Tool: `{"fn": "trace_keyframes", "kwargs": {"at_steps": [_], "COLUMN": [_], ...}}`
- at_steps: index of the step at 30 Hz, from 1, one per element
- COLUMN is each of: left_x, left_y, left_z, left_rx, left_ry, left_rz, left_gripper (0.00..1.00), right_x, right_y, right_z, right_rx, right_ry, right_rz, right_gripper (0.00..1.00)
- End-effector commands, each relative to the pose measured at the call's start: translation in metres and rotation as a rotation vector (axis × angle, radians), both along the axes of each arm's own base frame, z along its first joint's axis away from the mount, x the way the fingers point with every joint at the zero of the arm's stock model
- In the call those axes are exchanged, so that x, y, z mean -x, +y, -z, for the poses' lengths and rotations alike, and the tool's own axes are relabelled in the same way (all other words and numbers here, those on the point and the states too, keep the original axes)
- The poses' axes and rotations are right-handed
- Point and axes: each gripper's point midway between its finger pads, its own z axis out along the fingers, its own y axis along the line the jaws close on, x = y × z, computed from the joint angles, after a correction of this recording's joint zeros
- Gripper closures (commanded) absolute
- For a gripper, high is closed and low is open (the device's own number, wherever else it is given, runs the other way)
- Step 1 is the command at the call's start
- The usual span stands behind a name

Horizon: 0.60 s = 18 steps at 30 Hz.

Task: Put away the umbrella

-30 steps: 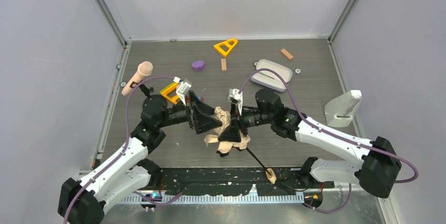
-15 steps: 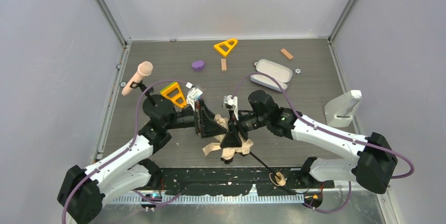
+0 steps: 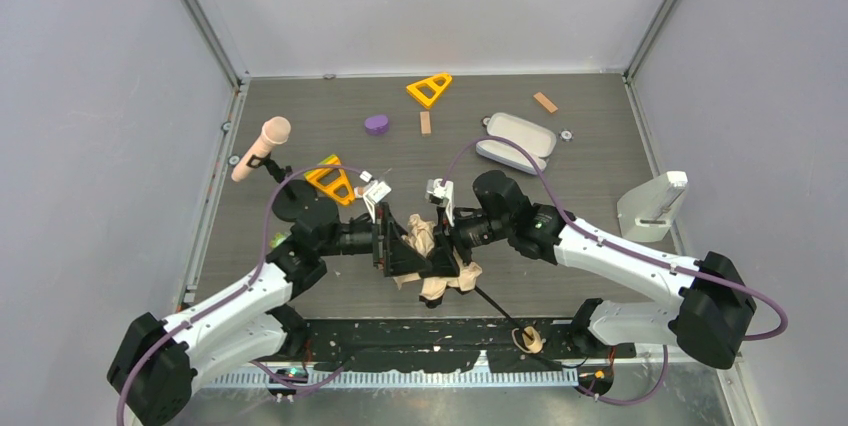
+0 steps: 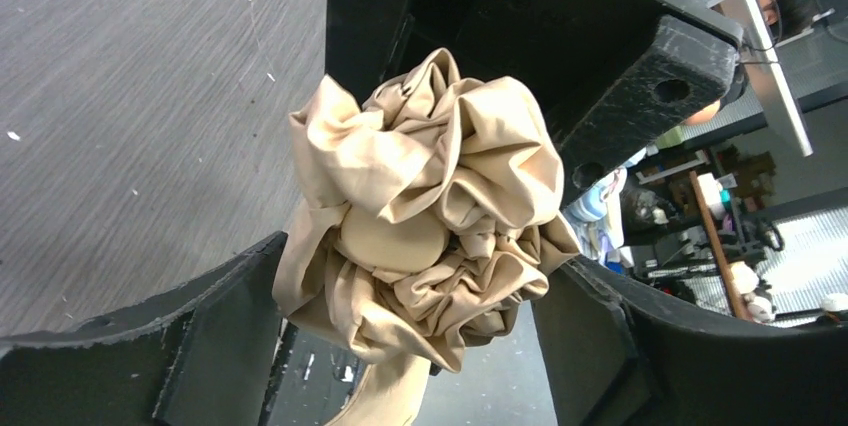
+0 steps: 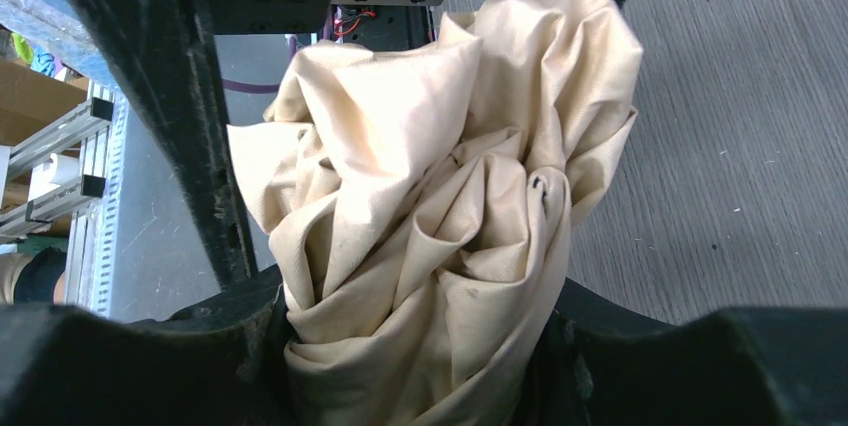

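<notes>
Umbrella (image 3: pixel 447 281): folded down, its beige canopy bunched into a loose ball. It hangs over the middle of the table (image 3: pixel 600 146), close to the near edge, between my two claws.
Shaft and handle: the thin black shaft (image 3: pixel 490 301) runs from the bundle toward the near edge. It ends at the small tan handle (image 3: pixel 520 334), which lies on the black strip there.
Right claw (image 3: pixel 448 256): clamped on the umbrella (image 5: pixel 440 216). In the right wrist view the cloth narrows where both fingers press it and billows out beyond them.
Left claw (image 3: pixel 415 251): its fingers stand wide on either side of the bunched cloth (image 4: pixel 430 236), and folds touch both inner faces. I cannot tell whether they press the cloth or only bracket it.
Height: the bundle hangs well clear of the table.
Step in hand: I judge this to be gathering and compacting. One claw anchors the canopy while the other works the loose folds inward.
Progress: partial. The canopy is collapsed but untidy, with flaps sticking out at the near side, and nothing binds it.
Next move: close the left claw squarely on the widest part of the bundle and squeeze the folds toward the shaft. Leave the right claw as the anchor.
Caution: soft cloth springs back once released. A finger may also snag a rib hidden in the folds, so apply pressure slowly.
</notes>
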Motion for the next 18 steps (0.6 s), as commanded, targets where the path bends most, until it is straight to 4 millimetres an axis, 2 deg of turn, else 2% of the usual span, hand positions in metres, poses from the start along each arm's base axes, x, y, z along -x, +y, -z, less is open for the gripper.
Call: {"fn": "trace_keyframes", "kwargs": {"at_steps": [1, 2, 3, 7, 9, 13, 18], "left_x": [-0.002, -0.002, -0.003, -0.008, -0.012, -0.018, -0.018], "left_y": [-0.004, -0.004, -0.004, -0.002, -0.001, 0.003, 0.003], "left_z": [-0.021, -0.026, -0.03, -0.037, -0.039, -0.038, -0.03], "left_rx": [0.106, 0.132, 0.158, 0.203, 0.204, 0.201, 0.172], "left_ry": [-0.034, -0.036, -0.039, -0.043, -0.054, -0.063, -0.038], "left_rz": [-0.017, -0.019, -0.025, -0.073, -0.097, -0.147, -0.146], "left_gripper": [0.07, 0.02, 0.01, 0.01, 0.04, 0.19, 0.45], "right_x": [-0.006, -0.005, -0.005, -0.004, -0.003, -0.001, -0.001], "right_y": [0.01, 0.01, 0.01, 0.009, 0.008, 0.007, 0.006], "right_z": [-0.04, -0.039, -0.039, -0.038, -0.038, -0.039, -0.038], "right_rx": [-0.108, -0.107, -0.107, -0.108, -0.111, -0.113, -0.111], "right_ry": [-0.094, -0.093, -0.091, -0.091, -0.093, -0.094, -0.094], "right_rz": [-0.03, -0.032, -0.034, -0.036, -0.036, -0.039, -0.04], "right_gripper": [0.94, 0.94, 0.94, 0.94, 0.94, 0.94, 0.94]}}
